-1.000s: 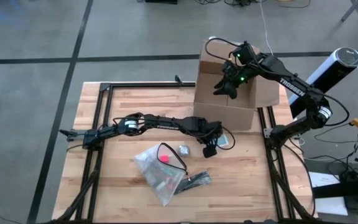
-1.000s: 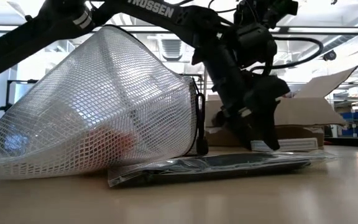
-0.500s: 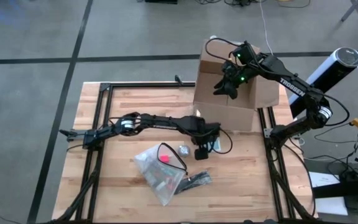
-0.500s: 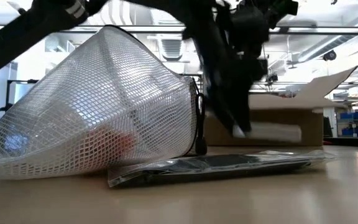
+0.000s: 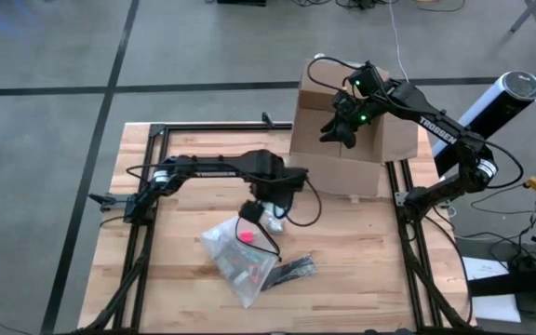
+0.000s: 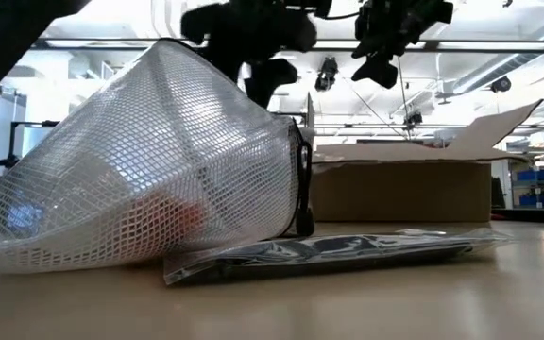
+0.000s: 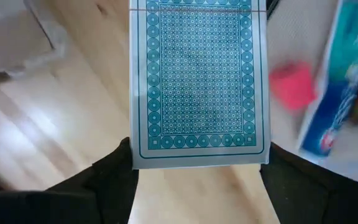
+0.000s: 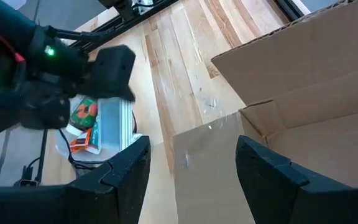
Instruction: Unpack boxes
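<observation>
The brown cardboard box (image 5: 342,140) stands open at the table's far right, one flap (image 6: 499,132) raised. My right gripper (image 5: 339,130) hangs open above it; in the right wrist view a flap edge (image 8: 204,155) shows between its fingers. My left gripper (image 5: 266,207) points down, high over the table's middle, just beyond the mesh pouch (image 5: 240,253). It is shut on a teal-patterned card pack (image 7: 197,81). The pouch lies on the table with a red thing (image 5: 247,237) inside. My left gripper pinches the card pack between its two fingers (image 7: 114,171), at the pack's two long edges near the end closest to the wrist (image 7: 197,158). The fingers come from above, pointing down. The pack hangs below them, its patterned face to the camera, lifted clear of the table. My right gripper: whether it touches the flap, I cannot tell.
A flat clear bag with something dark inside (image 5: 291,272) lies at the pouch's near right side (image 6: 329,250). Black frame rails (image 5: 147,186) run along the table's left, far and right edges. Bare wood lies between the pouch and the box front (image 5: 361,233).
My left gripper has risen from beside the box's front and gone toward the table's left, carrying the card pack with it. It has rolled about its own axis and tipped until it points straight down. In the low view it has climbed clear of the tabletop.
</observation>
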